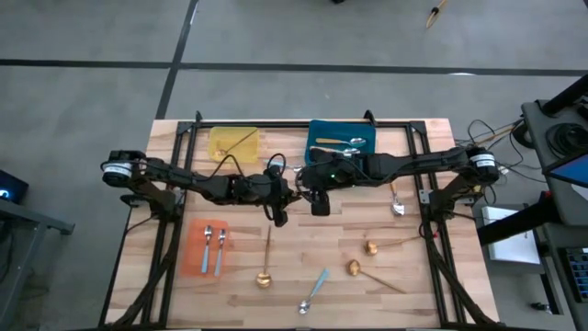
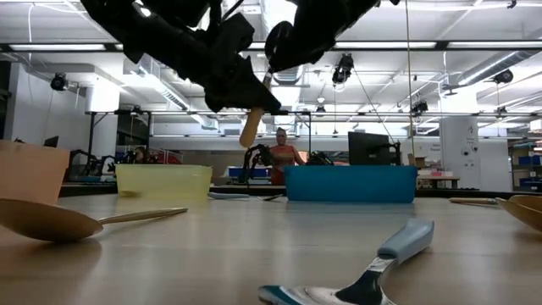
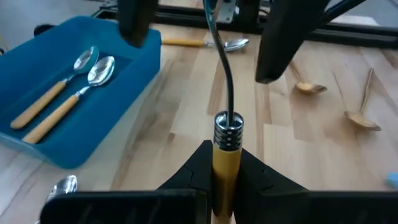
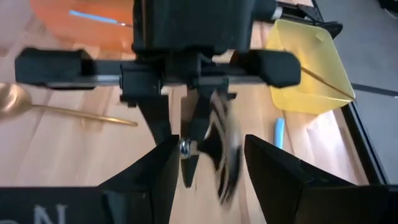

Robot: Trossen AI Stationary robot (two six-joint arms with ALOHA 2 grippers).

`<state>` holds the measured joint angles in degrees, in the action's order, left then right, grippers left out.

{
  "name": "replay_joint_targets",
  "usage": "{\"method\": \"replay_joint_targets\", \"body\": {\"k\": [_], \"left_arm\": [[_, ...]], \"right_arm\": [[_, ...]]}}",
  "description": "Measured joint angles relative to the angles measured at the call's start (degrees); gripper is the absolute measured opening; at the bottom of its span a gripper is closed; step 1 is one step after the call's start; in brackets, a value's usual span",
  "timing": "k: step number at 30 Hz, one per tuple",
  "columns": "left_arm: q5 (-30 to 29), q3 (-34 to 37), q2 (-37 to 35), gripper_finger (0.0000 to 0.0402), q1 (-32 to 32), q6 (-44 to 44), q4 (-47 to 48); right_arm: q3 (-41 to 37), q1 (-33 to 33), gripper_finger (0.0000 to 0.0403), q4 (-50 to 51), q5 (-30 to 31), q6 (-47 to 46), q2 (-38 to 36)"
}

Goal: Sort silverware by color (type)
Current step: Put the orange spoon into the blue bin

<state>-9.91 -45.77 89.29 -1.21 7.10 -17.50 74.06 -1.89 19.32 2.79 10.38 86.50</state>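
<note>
My left gripper (image 3: 224,155) is above the middle of the table (image 1: 276,198) and shut on an orange-handled spoon (image 3: 227,127). The spoon's thin metal neck runs forward from the fingers. Its silver bowl (image 4: 222,155) sits between the open fingers of my right gripper (image 4: 208,155), which faces the left gripper (image 1: 317,193); I see no touch there. The blue tray (image 3: 134,74) holds two orange-handled spoons (image 3: 68,102). Two blue-handled spoons (image 1: 213,246) lie in the orange tray (image 1: 195,262). The yellow tray (image 1: 232,142) stands at the far left. My left gripper pinches the spoon's orange handle (image 3: 224,168) between its two fingers, just behind the ribbed metal collar. The handle's free end (image 2: 250,127) sticks out below the gripper. The spoon is lifted clear of the table, its neck and bowl reaching out ahead of the fingertips.
On the near half of the table lie three gold spoons (image 1: 265,262) (image 1: 370,246) (image 1: 355,268) and a blue-handled spoon (image 1: 314,290). An orange-handled spoon (image 1: 395,198) lies to the right. A person (image 2: 281,148) stands far behind the table.
</note>
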Motion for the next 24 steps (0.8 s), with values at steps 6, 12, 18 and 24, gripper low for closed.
{"method": "replay_joint_targets", "body": {"k": [6, 12, 18, 24], "left_arm": [[-0.02, 0.17, 0.07, 0.0013, -0.16, 0.89, 5.17], [-0.02, 0.34, 0.07, 0.0013, -0.25, 0.91, 5.27], [-0.09, 0.39, 0.07, 0.0013, -0.22, 0.93, 5.27], [-0.31, 0.41, 0.07, 0.0016, -0.2, 1.66, 4.89]], "right_arm": [[0.0, 0.0, 0.0155, -0.47, 0.13, 0.17, -0.03], [0.0, 0.0, 0.0116, -0.79, 0.13, 0.89, -0.12], [0.0, 0.0, 0.0037, -1.25, -0.04, 1.08, -0.12], [0.0, -0.01, 0.0011, -1.46, 0.28, 1.64, -0.12]]}}
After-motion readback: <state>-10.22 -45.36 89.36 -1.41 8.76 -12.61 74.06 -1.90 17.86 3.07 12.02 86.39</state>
